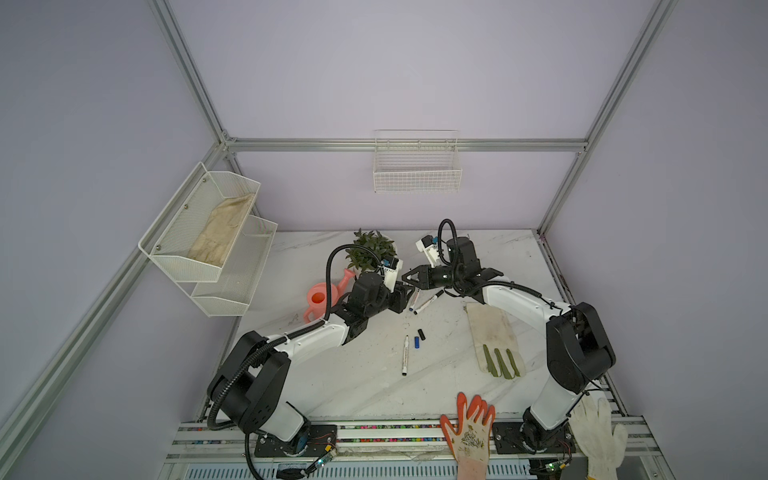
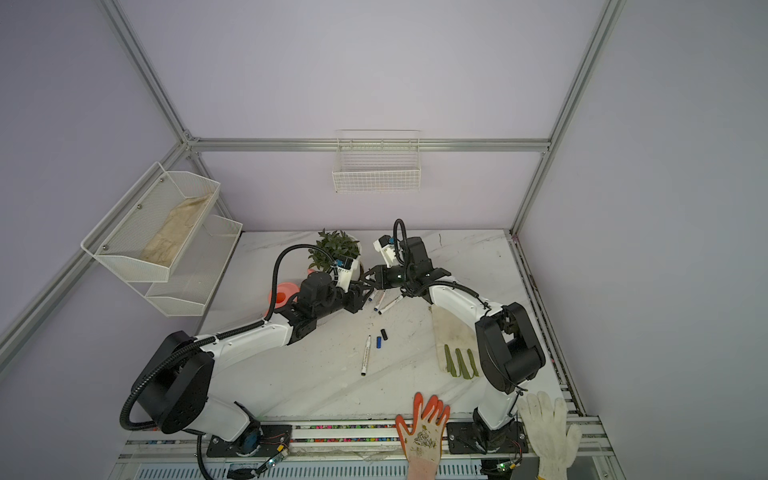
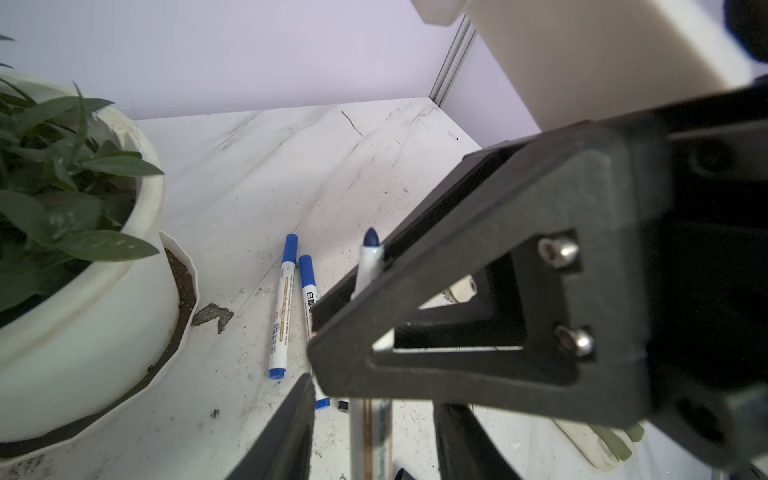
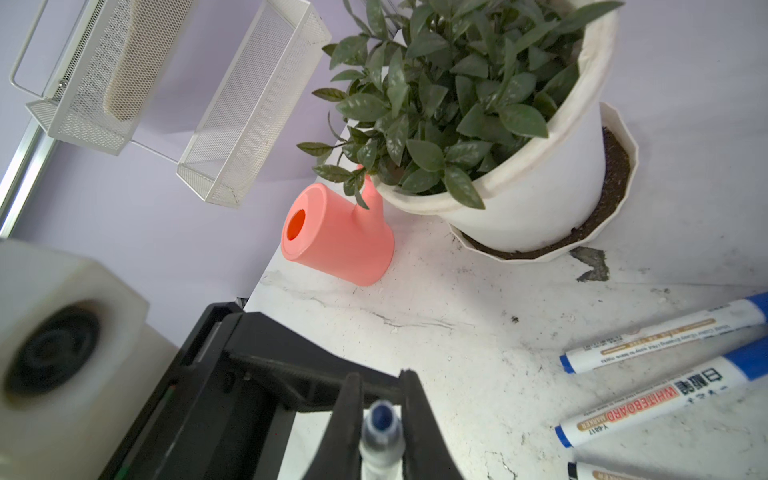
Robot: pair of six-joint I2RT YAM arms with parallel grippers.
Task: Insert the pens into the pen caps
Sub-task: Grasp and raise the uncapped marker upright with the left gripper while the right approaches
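The pen (image 4: 381, 432) is pinched near its tip by the right gripper (image 4: 381, 384) above the middle of the table (image 1: 365, 390), the left gripper (image 3: 370, 409) parted around its barrel, so a shallow pinch may drop it.

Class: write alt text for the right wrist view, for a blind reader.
A pincer grips an uncapped blue-tipped pen over a marble table. Beyond stand a potted plant and pink watering can; capped pens lie nearby.
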